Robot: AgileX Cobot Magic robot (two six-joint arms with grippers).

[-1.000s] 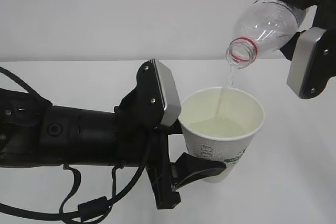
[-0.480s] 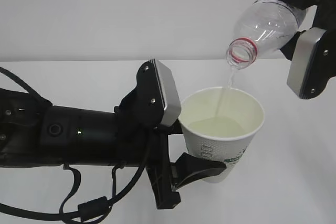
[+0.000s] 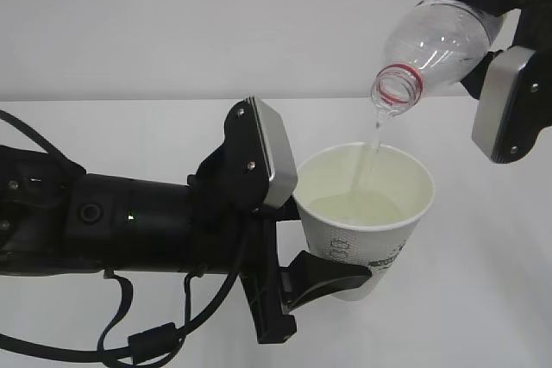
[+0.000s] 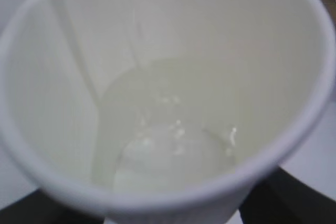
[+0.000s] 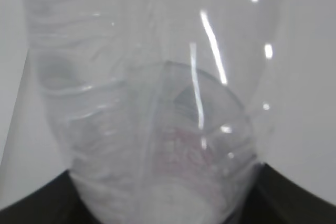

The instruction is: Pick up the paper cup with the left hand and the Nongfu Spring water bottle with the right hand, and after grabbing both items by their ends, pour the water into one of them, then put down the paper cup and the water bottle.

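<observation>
Nothing has visibly shifted: the right hand (image 3: 493,58) still clamps the light, crushable Nongfu Spring water bottle (image 3: 435,39) by its base, trickling water (image 3: 373,146) into the soft paper cup (image 3: 365,213) below, seemingly gripped low by the left hand (image 3: 293,221).

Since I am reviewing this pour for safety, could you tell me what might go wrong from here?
1. The stream of water falls from the tilted bottle into the cup near its far side; a small drift of either arm could send it over the rim.
2. The left gripper clamps the soft paper cup, which already holds water; squeezing or tilting could spill it.
3. The right gripper holds the bottle near its base, so the bottle could swing or slip.
</observation>
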